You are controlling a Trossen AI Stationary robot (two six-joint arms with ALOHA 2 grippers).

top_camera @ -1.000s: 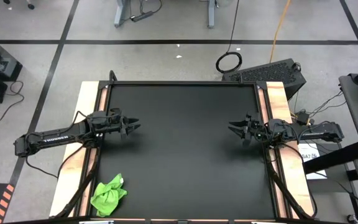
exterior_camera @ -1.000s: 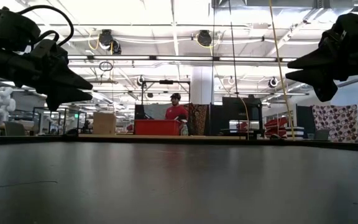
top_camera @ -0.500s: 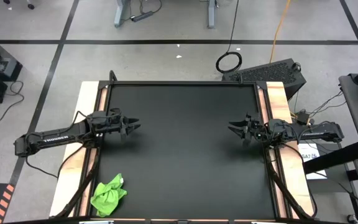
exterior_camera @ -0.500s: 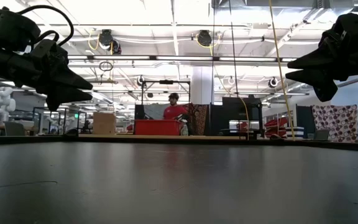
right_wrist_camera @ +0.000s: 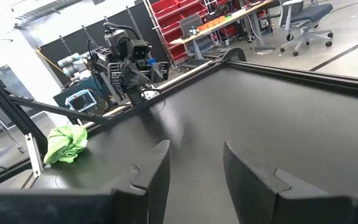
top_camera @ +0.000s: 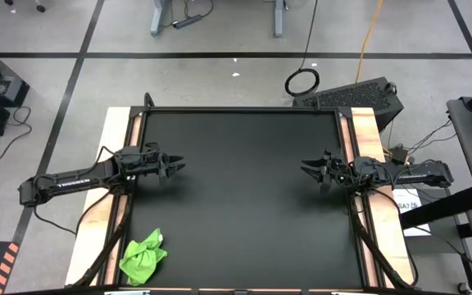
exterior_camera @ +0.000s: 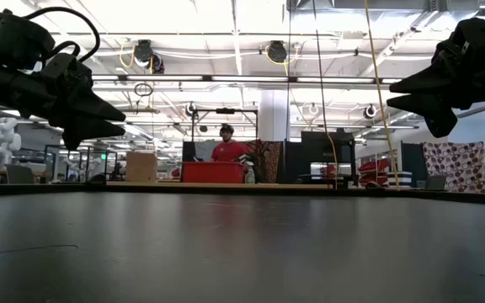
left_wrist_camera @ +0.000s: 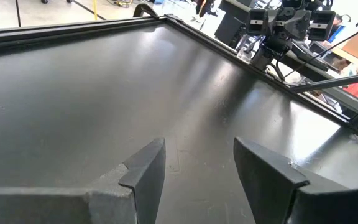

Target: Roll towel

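Towel (top_camera: 142, 256): we count one, a crumpled lime-green heap at the near left corner of the black surface (top_camera: 244, 205), well apart from both arms; we also see it in the right wrist view (right_wrist_camera: 65, 142). It lies where it lay a second ago. We find no change in either arm over that second. The only difference we notice is in the room beyond the far edge, where the person (exterior_camera: 227, 146) in a red top has shifted a little to the left behind the red bin (exterior_camera: 213, 172). We count two arms. The left gripper (top_camera: 176, 166) hovers above the left side of the surface, jaws parted and empty. The right gripper (top_camera: 306, 168) hovers above the right side, facing the left one, jaws likewise parted and holding nothing.
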